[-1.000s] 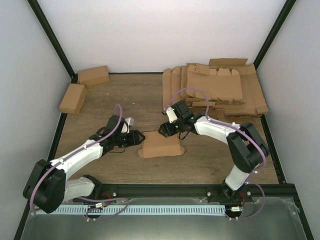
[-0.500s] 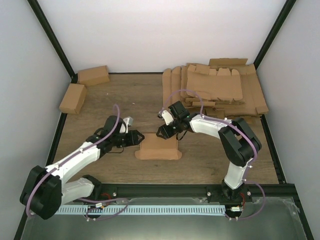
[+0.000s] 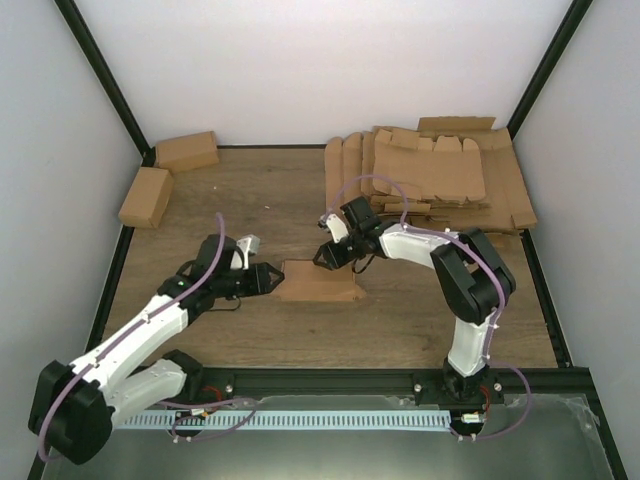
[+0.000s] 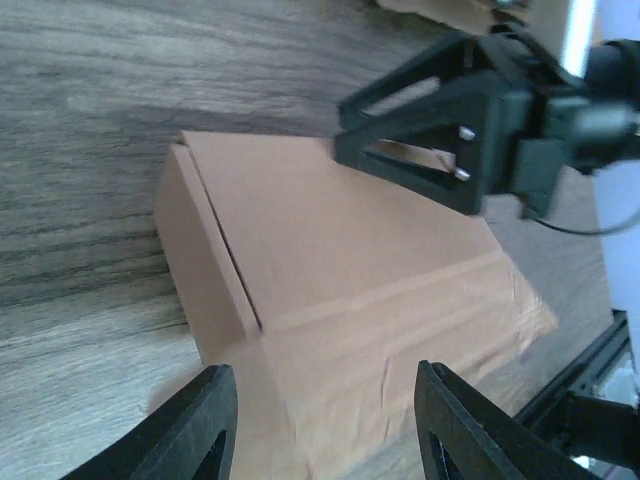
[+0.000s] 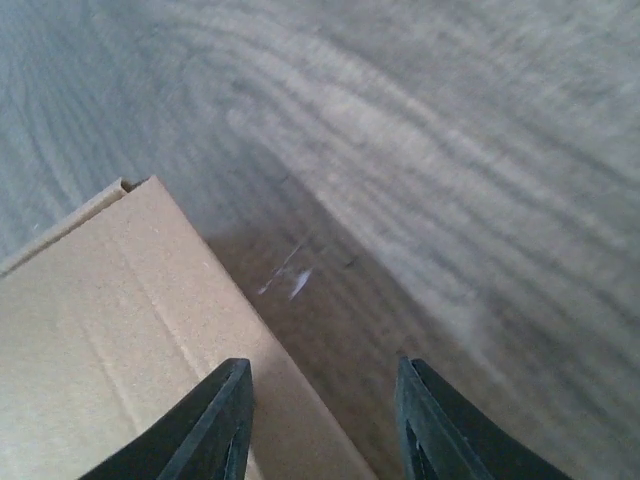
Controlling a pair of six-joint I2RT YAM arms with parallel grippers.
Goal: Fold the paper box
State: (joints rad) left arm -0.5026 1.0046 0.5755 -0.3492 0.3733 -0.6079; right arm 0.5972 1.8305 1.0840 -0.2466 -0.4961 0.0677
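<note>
On the table (image 3: 420, 320), paper box (image 3: 318, 283)

a: what's the room like?
b: a plain white back wall (image 3: 320, 70), a pale left wall (image 3: 50, 200) and right wall (image 3: 600, 200), with a black post (image 3: 100, 78) slanting up in each back corner.
a: and the floor of it?
b: a brown wood-grain table (image 3: 250, 195), with a black rail (image 3: 330, 380) along the near edge and a grey sheet (image 3: 330, 455) past that.
a: light?
b: soft and even, with only faint shadows on the wood.
</note>
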